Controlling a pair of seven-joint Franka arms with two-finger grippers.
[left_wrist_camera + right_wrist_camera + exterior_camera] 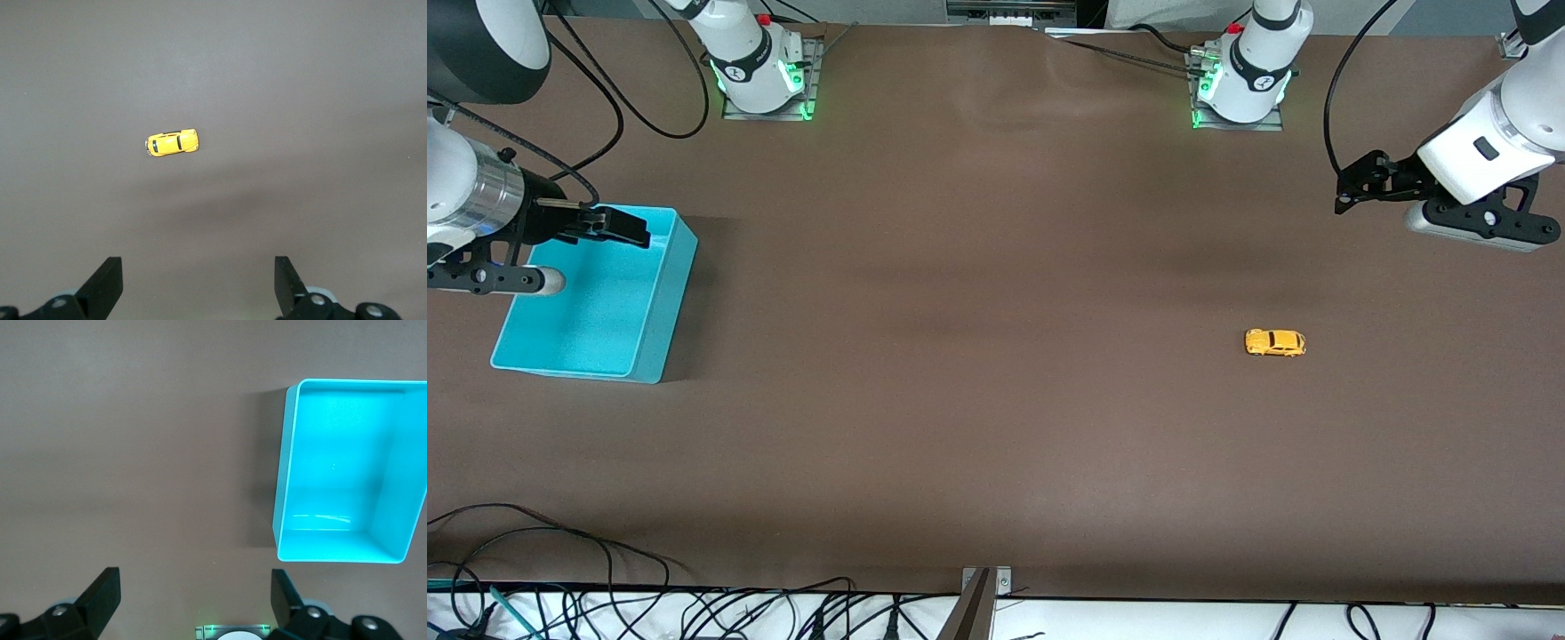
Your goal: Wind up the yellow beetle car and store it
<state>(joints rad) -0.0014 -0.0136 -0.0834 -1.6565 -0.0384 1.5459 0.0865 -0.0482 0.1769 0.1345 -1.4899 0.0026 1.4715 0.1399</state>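
Toward the left arm's end of the table [996,427] we see the yellow beetle car [1275,342], well apart from the turquoise bin [660,293]. Our left gripper [199,283] hangs spread above it; a low, rounded body could roll from closing fingers. Our right gripper [195,597] waits spread beside the bin.

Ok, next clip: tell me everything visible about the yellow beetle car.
The yellow beetle car is a tiny toy with a rounded yellow-orange body, dark windows and small dark wheels, glossy like painted metal or plastic. It stands upright on its wheels on the bare brown table, lengthwise along the table, toward the left arm's end. Nothing touches it but the table; the wrist view shows it alone.
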